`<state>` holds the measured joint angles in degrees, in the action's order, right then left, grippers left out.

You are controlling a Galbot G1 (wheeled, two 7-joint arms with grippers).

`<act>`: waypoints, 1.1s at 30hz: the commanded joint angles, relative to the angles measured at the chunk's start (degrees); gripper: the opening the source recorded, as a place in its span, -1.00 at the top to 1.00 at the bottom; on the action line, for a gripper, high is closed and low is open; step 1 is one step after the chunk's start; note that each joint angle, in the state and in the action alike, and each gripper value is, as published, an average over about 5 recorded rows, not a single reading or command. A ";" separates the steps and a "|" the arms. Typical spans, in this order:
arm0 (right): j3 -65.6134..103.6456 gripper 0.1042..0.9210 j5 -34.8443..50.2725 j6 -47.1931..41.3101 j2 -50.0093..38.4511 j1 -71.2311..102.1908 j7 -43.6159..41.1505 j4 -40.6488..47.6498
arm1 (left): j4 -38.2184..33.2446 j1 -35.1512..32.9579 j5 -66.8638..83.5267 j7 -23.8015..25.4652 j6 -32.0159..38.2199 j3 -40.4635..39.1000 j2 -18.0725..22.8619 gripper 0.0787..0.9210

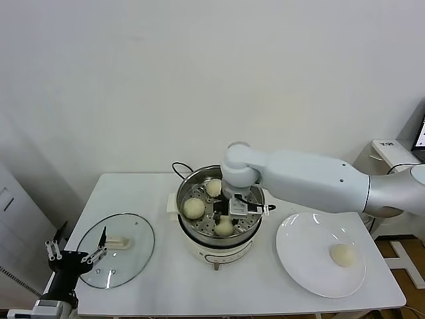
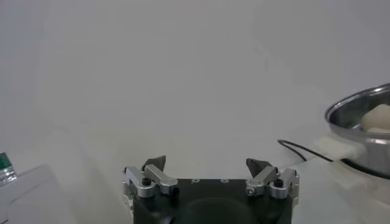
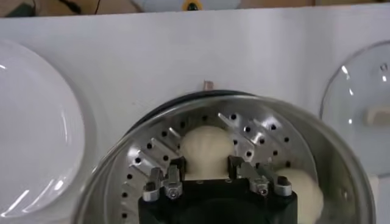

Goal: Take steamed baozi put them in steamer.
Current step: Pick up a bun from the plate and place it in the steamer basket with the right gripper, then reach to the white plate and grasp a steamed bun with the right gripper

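Note:
The steamer (image 1: 183,197) stands mid-table and holds three baozi (image 1: 213,187) (image 1: 193,208) (image 1: 224,227). A further baozi (image 1: 342,254) lies on the white plate (image 1: 299,266) at the right. My right gripper (image 1: 226,214) reaches down into the steamer. In the right wrist view this gripper (image 3: 206,165) is open, with its fingers close on either side of a baozi (image 3: 206,145) that rests on the perforated floor (image 3: 146,158). Another baozi (image 3: 303,192) lies beside it. My left gripper (image 1: 74,253) is parked open and empty at the table's near left corner.
A round glass lid (image 1: 117,250) lies flat on the table left of the steamer, just beyond the left gripper (image 2: 210,164). A black cord (image 1: 178,167) runs behind the steamer. A white cabinet (image 1: 392,153) stands off the table's left side.

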<state>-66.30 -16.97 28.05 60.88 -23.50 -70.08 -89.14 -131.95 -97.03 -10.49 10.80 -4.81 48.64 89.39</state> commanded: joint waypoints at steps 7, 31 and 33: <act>5.38 -0.58 6.82 -5.13 -2.89 -5.93 0.12 4.50 | 0.05 0.65 -0.54 -0.03 -0.47 -0.71 -0.58 -0.77; -1.17 -0.76 18.16 -35.95 -36.07 7.85 1.69 16.10 | 0.05 1.35 -0.88 -0.06 -0.73 -1.29 -1.36 -0.77; 4.29 -0.76 16.23 -35.67 -36.29 13.61 2.12 16.72 | 0.05 1.22 -1.07 -0.06 -0.72 -1.31 -1.42 -0.77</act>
<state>-73.44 6.54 -3.47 35.44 -30.04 -68.98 -74.24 -131.92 -95.75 -11.34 10.75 -5.50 47.37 88.07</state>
